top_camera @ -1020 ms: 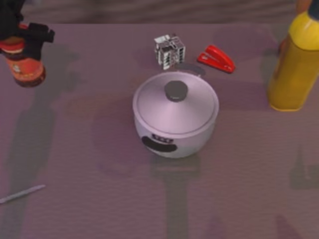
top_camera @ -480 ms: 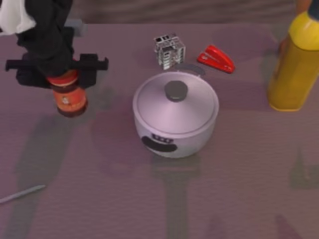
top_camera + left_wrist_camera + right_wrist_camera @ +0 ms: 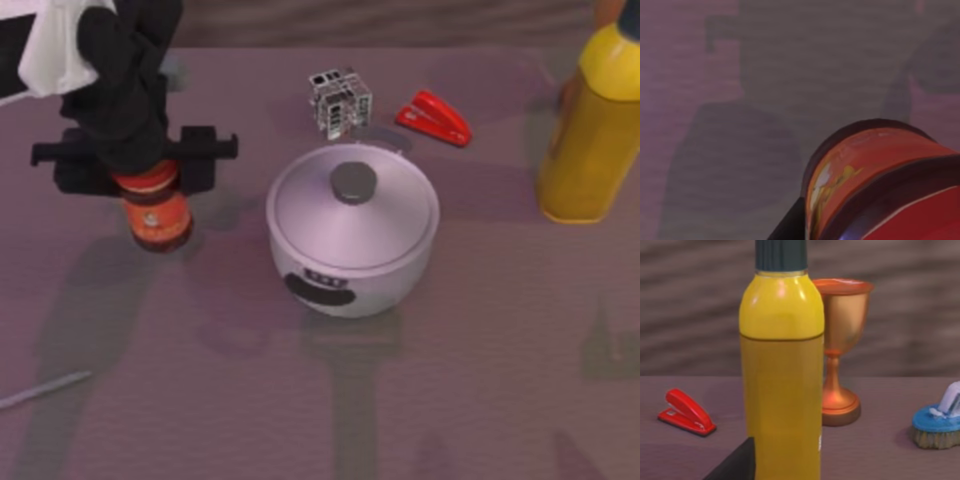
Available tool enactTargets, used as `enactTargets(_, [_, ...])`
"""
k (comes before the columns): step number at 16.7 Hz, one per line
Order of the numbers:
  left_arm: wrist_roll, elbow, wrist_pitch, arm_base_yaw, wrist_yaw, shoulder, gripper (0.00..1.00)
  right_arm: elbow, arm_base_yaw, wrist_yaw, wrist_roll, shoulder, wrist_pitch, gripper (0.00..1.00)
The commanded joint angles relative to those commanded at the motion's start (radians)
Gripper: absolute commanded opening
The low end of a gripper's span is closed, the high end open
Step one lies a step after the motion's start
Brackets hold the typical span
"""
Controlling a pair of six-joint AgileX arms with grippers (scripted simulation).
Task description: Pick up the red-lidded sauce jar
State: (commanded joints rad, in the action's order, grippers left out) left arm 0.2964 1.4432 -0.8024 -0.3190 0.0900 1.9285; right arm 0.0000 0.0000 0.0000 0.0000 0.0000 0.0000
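Risk first: the red-lidded sauce jar [image 3: 155, 212] hangs below the left gripper [image 3: 140, 172], held only near its lid, with most of its body unsupported underneath. By my reading, a quick swing or sudden stop could let the jar pivot or slide out of the fingers, since the smooth round wall gives them little to bite on. A drop from here would land it on the table [image 3: 200, 400], just to the claw's right of which stands the pot [image 3: 352, 232]; a jar rolling that way could knock into it. The claw itself: narrowed around the jar just under the red lid, its black crossbar spread to either side, fingers pressing the jar's neck from both sides as far as the top view shows. The left wrist view shows the jar [image 3: 880, 185] right up against the camera, orange label and red lid filling the near corner, which fits a firm hold. The jar appears clear of the table, judging by the shadow cast apart from it. Farther beyond the pot from the claw: a small patterned cube [image 3: 340, 100], a red stapler [image 3: 433, 117] and a tall yellow bottle [image 3: 592, 130]. The right gripper is out of the top view, parked near the bottle [image 3: 781, 380].
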Motion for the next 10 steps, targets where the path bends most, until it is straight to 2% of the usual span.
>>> enactTargets(7, [-0.006, -0.071, 0.158, 0.004, -0.001, 0.078, 0.0, 0.0, 0.0, 0.0, 0.0, 0.0, 0.0, 1.0])
enactTargets(10, [-0.007, -0.077, 0.17, 0.004, -0.001, 0.086, 0.0, 0.0, 0.0, 0.0, 0.0, 0.0, 0.0, 1.0])
